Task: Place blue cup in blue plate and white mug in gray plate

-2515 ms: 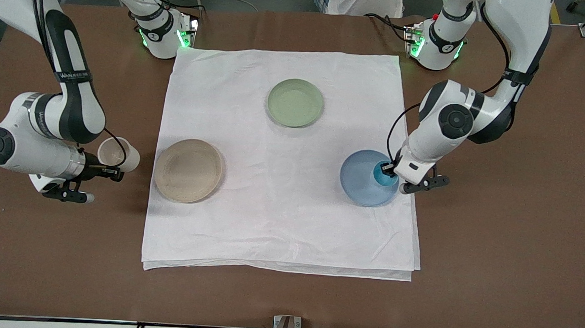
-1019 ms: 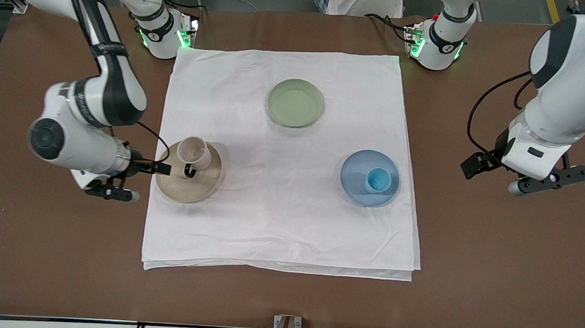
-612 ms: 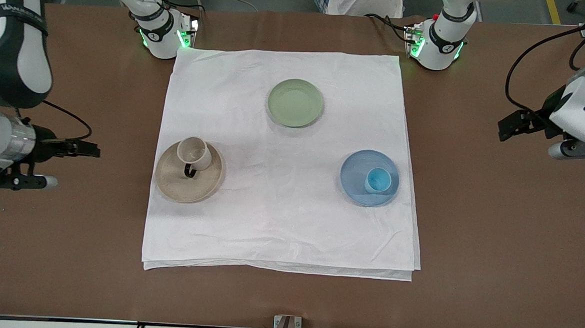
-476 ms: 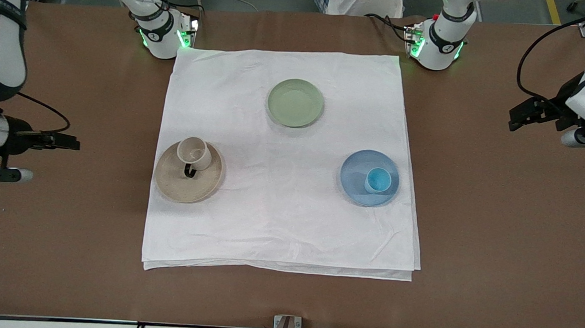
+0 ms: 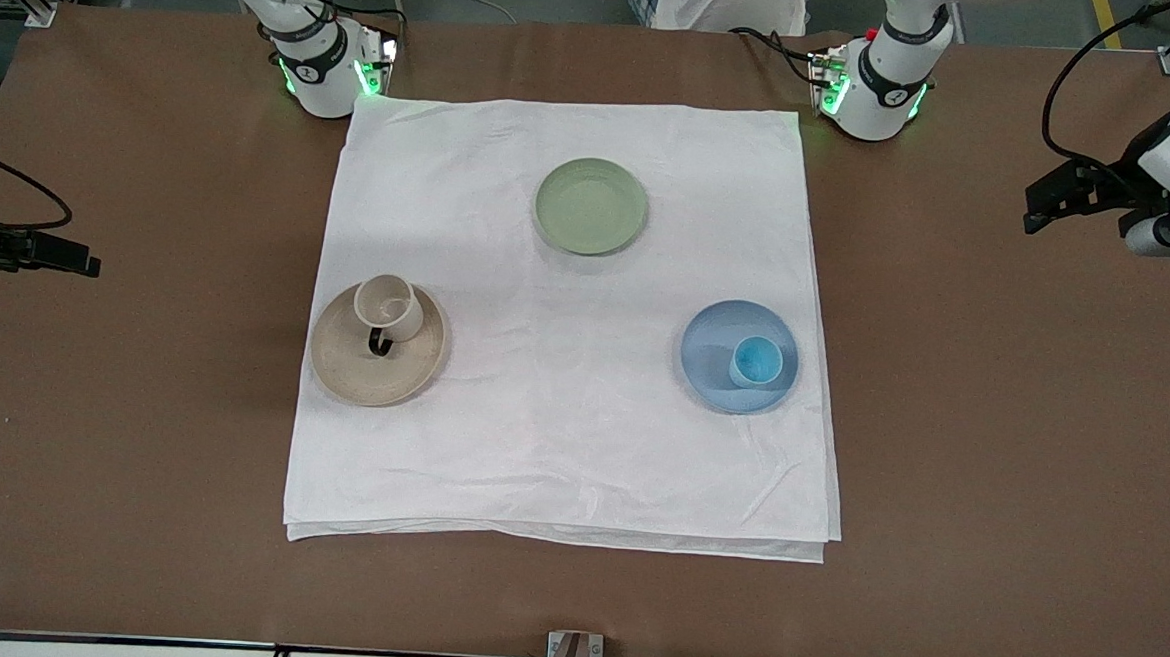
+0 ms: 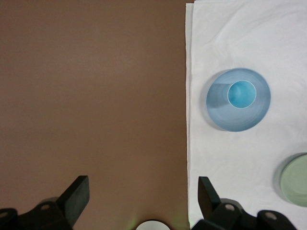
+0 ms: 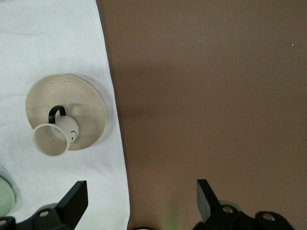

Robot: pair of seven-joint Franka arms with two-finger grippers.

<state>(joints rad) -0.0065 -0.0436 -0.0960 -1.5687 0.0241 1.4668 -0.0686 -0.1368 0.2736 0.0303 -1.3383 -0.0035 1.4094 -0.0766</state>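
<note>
The blue cup [image 5: 755, 361] stands upright in the blue plate [image 5: 708, 360]; both show in the left wrist view, cup [image 6: 241, 94] in plate [image 6: 220, 112]. The white mug [image 5: 387, 306] with its dark handle stands on the gray plate [image 5: 362, 377]; the right wrist view shows the mug [image 7: 53, 136] on the plate [image 7: 86, 96]. My left gripper [image 5: 1039, 204] is open and empty, raised over bare table at the left arm's end [image 6: 142, 194]. My right gripper [image 5: 76, 262] is open and empty over bare table at the right arm's end [image 7: 141, 196].
A pale green plate [image 5: 591, 206] lies on the white cloth [image 5: 559, 447], farther from the front camera than the other two plates. The cloth covers the middle of the brown table [image 5: 990, 440]. Both arm bases stand at the cloth's back corners.
The right gripper carried the mug onto the gray plate and let go. The left gripper let go of the cup in the blue plate. Both arms drew back to the table's ends.
</note>
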